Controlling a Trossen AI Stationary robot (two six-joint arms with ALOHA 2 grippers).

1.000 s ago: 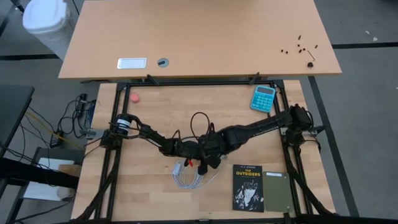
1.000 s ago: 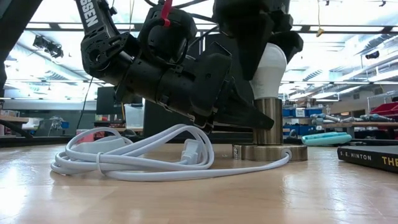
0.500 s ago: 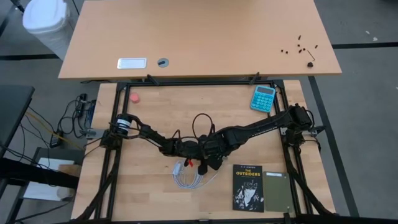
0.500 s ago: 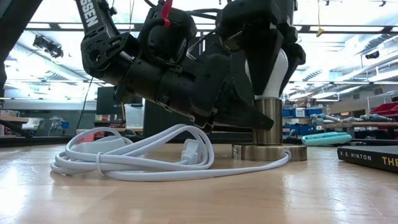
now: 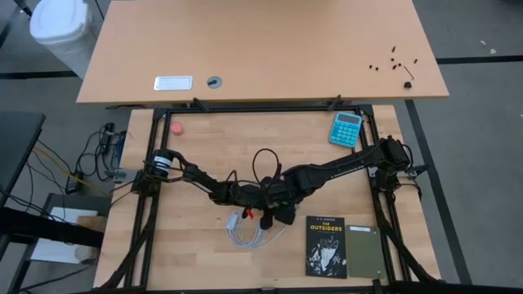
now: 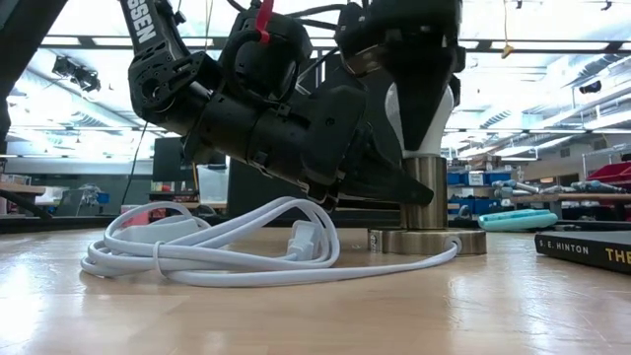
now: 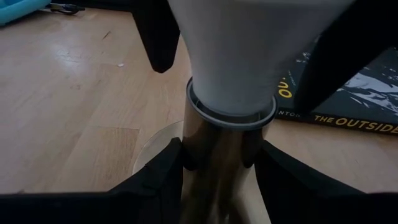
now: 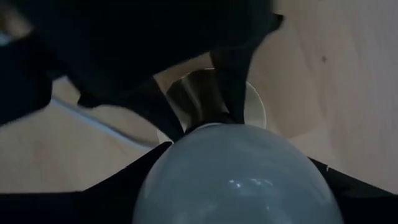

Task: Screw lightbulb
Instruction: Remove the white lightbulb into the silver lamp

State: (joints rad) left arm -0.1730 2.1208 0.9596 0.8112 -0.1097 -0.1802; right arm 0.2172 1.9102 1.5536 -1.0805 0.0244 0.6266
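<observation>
The white lightbulb (image 7: pixel 233 56) stands upright in the silvery socket (image 6: pixel 426 192), whose round base (image 6: pixel 429 242) rests flat on the wooden table. My left gripper (image 7: pixel 221 168) reaches in low from the table's left and is shut on the socket's stem. My right gripper (image 6: pixel 419 89) hangs above, pointing down, and is shut on the bulb (image 8: pixel 233 174). In the high view both grippers (image 5: pixel 274 204) meet at the table's middle, and the bulb is hidden beneath them. My left gripper pinches the socket's upright metal stem (image 7: pixel 217 143) between its two fingers (image 7: pixel 158 180), just under the bulb's neck. The fingers come in nearly level, slanting slightly down, from the table's left. The socket stands upright with its base on the table. My right gripper grips the bulb's rounded glass (image 6: pixel 446 123) between its two fingers (image 7: pixel 158 37), one on each side. The fingers come from above, pointing down. The bulb stands upright with its neck in the socket's top.
A coiled white cable (image 6: pixel 217 251) lies on the table beside the socket, toward the near edge (image 5: pixel 249 233). A black book (image 5: pixel 327 245) lies at the near right, a blue calculator (image 5: pixel 346 128) at the far right and a small pink object (image 5: pixel 176 129) at the far left.
My right gripper has shut its wide-open fingers onto the bulb and has turned about its downward axis. The bulb, the socket and my left gripper have stayed where they were.
</observation>
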